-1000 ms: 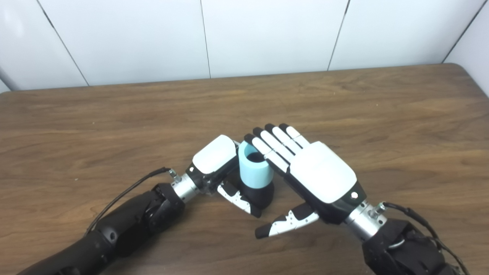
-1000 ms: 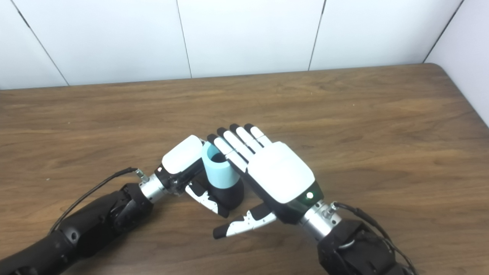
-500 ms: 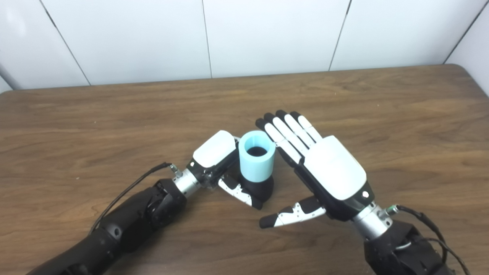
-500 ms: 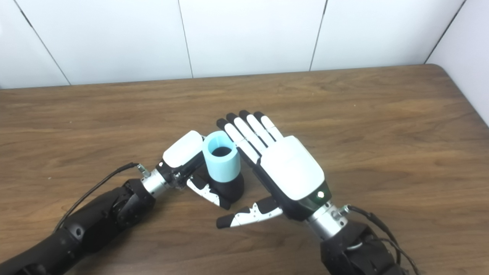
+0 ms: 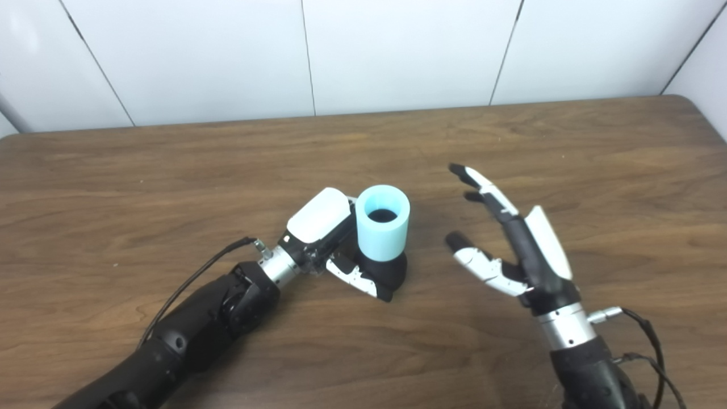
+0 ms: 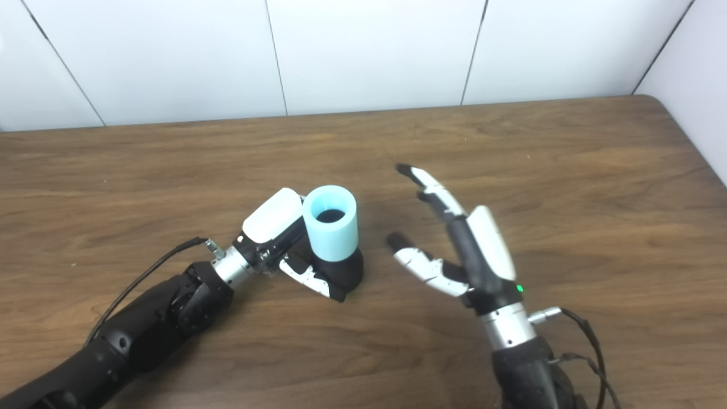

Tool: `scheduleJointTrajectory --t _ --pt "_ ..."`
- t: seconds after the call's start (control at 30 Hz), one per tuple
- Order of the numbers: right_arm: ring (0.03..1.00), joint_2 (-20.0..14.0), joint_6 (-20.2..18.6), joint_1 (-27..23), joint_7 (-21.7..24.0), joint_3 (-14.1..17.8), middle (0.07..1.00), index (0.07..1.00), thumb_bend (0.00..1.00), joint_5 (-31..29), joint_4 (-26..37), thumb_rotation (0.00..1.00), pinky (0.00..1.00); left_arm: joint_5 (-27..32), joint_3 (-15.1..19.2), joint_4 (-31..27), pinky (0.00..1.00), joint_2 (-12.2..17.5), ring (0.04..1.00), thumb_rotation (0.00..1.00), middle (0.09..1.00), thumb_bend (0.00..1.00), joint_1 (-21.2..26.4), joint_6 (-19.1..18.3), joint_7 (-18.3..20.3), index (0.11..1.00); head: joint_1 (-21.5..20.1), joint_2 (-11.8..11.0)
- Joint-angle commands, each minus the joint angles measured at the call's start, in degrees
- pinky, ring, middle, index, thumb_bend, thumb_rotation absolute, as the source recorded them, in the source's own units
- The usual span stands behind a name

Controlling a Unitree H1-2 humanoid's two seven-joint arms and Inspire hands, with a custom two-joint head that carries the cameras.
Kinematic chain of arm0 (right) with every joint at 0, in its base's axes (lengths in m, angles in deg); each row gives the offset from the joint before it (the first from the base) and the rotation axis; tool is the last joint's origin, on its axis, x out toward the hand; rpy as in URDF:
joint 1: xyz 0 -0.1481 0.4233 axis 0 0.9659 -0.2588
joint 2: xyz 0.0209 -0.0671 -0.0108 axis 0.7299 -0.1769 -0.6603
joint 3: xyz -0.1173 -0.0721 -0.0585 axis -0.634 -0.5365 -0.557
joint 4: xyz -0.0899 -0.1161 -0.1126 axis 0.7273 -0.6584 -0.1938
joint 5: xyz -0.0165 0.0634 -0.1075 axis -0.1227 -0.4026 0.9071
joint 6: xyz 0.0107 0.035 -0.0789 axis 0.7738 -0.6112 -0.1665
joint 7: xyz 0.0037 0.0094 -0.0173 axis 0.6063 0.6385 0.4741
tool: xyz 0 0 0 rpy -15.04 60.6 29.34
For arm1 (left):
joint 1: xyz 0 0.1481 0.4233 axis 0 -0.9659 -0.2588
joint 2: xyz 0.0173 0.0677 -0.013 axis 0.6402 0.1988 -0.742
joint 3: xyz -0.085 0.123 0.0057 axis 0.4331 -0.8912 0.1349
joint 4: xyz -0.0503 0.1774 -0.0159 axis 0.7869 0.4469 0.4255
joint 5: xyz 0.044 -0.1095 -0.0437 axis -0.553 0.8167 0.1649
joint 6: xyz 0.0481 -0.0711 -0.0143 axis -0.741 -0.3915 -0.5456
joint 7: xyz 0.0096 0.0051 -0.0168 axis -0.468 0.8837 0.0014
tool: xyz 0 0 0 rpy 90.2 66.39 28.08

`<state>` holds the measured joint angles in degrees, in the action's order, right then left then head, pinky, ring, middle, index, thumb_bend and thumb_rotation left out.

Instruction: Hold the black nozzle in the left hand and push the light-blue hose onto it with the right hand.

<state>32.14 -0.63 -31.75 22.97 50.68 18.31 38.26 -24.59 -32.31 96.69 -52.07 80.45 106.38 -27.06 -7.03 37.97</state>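
**A:** Which way is the piece pointing?

**B:** The short light-blue cylindrical hose (image 5: 382,221) stands nearly upright, its long axis running from the desk up toward my cameras, with the open mouth on top and tilted a little toward my head, so I look down into a dark bore. Its lower end sits on the black rounded nozzle (image 5: 389,275), which shows as a dark bulge beneath the blue.

**A:** Where is that relative to your hands?

**B:** My left hand (image 5: 324,236) is closed around the black nozzle near the middle of the brown wooden desk (image 5: 170,170). The white back of that hand lies just left of the hose, touching or nearly touching its wall, and my thumb (image 5: 355,279) crosses the front of the nozzle. My right hand (image 6: 463,250) holds nothing. It is spread wide, turned edge-on with the palm facing left toward the hose, and there is bare desk between its thumb tip and the blue wall. The hose is level with that palm, to its left.

**A:** Does one camera tell you more than the other?

**B:** A little. The right eye view shows a green light at my right wrist, which the left eye view hides. Neither shows my left fingers behind the nozzle, nor how deep the hose is seated.
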Motion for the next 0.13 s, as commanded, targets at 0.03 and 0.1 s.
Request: scheduleJointTrajectory --t 0.03,0.1 --pt "0.876 4.0 -1.1 0.7 -3.0 0.4 0.887 0.848 0.27 -3.9 1.4 0.48 0.76 -3.3 -3.1 8.7 0.42 -2.1 0.507 0.00 0.483 0.52 -12.1 -0.7 -2.3 0.495 0.0 0.0" --pt "0.878 3.7 -1.4 0.6 -3.5 0.1 0.887 0.844 0.29 -3.8 1.1 0.49 0.78 -4.3 -2.6 9.0 0.41 -2.3 0.503 0.00 0.479 0.52 -12.3 -0.7 -3.0 0.499 0.2 0.0"
